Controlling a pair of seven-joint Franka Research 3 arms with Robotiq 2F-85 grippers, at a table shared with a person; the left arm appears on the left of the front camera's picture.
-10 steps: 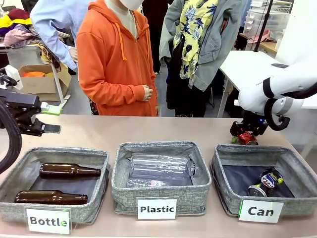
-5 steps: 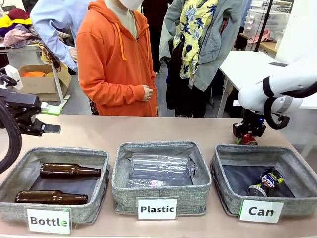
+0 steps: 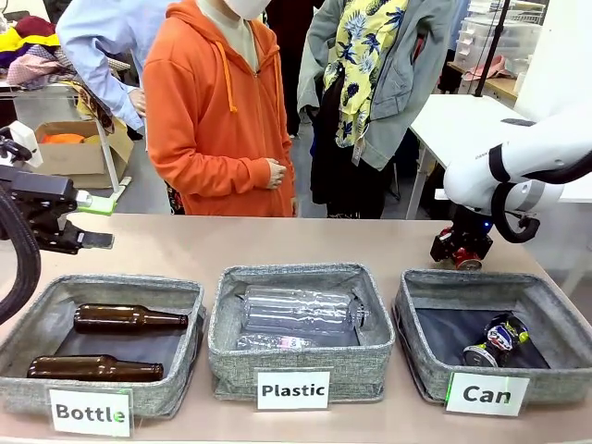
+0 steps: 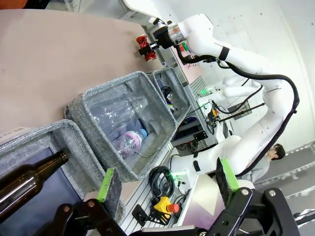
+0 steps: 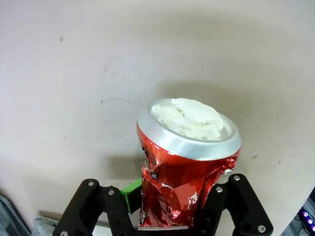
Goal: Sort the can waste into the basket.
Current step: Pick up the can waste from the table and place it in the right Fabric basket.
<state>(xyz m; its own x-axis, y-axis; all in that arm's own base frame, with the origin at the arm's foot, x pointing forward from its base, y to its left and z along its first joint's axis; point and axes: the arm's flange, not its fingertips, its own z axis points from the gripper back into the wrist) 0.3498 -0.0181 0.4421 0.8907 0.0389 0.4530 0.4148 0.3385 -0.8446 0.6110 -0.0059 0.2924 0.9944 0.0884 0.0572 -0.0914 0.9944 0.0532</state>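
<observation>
Red crushed can (image 5: 184, 182) sits clamped in your right tool (image 3: 460, 254), above bare desk (image 3: 305, 242) at 12 o'clock of the grey fabric "Can" basket (image 3: 421, 365); left tool (image 4: 165, 184) spread apart.

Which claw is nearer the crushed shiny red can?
Right. The right claw is shut on the crushed shiny red can; the left claw hangs open off to the left.

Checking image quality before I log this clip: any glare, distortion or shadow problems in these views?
Front view: even light, labels sharp. Left wrist view: rolled, wide-angle bending the baskets. Right wrist view: the red can in the right gripper sharp, its rim bright, soft shadow on the table.
</observation>
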